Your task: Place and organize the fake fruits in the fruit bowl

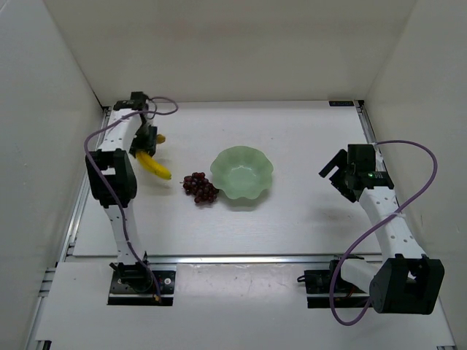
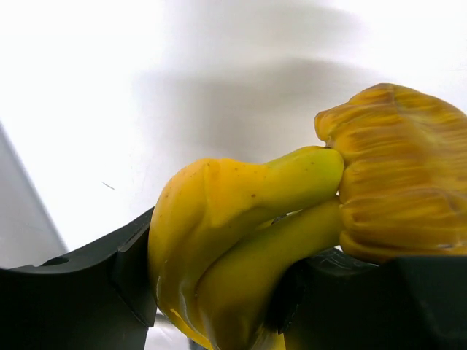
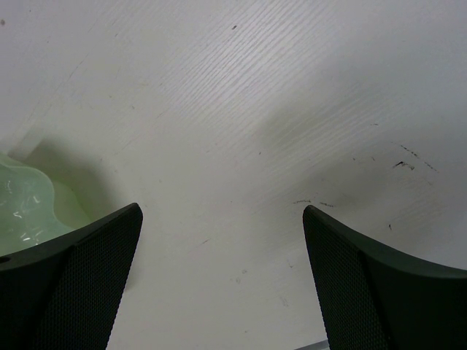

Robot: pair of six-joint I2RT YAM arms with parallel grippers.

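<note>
The yellow banana (image 1: 155,166) is at the left of the table, clamped between the fingers of my left gripper (image 1: 147,140). Its free end points toward the dark red-purple grapes (image 1: 200,187). The grapes lie on the table just left of the pale green scalloped fruit bowl (image 1: 241,173), which holds nothing. The left wrist view shows the banana (image 2: 241,211) filling the gap between the black fingers (image 2: 73,292), with its ridged stem end (image 2: 401,175) at the right. My right gripper (image 1: 334,169) is open and empty, to the right of the bowl. The bowl's rim (image 3: 22,200) shows in the right wrist view, left of that gripper (image 3: 222,240).
White walls enclose the table on the left, back and right. Metal rails (image 1: 219,259) run along the near edge and sides. The purple cables (image 1: 408,182) loop beside each arm.
</note>
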